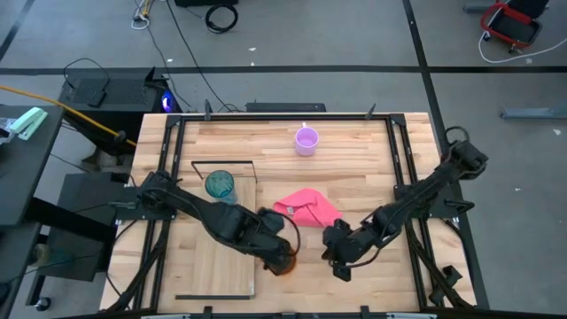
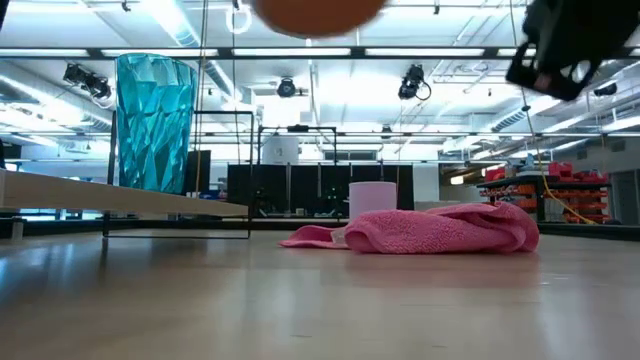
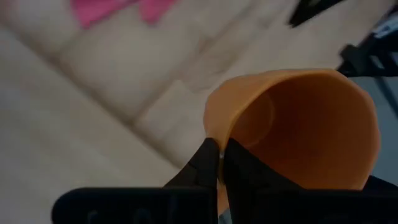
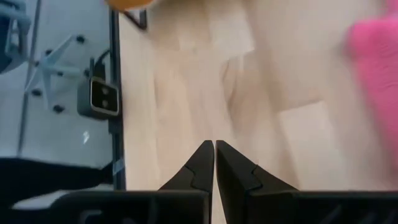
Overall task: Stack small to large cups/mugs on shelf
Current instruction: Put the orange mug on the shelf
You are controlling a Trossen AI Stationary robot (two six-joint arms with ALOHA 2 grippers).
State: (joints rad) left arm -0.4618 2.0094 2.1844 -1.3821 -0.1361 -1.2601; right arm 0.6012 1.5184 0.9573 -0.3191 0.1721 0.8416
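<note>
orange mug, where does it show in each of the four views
High view: the orange plastic mug sits low centre, under the left gripper, just right of the light-wood shelf plank.
Low view: top edge, centre, clear of the table.
Left wrist view: fills the right half, its rim pinched by the fingers.
Right wrist view: a sliver at the top edge.
Shared landmark: the pink terry cloth.

Teal tumbler (image 1: 221, 184) upright on shelf (image 1: 213, 266), orange mug (image 3: 298, 124) lifted, lilac mug (image 1: 306, 140) apart on table
</note>
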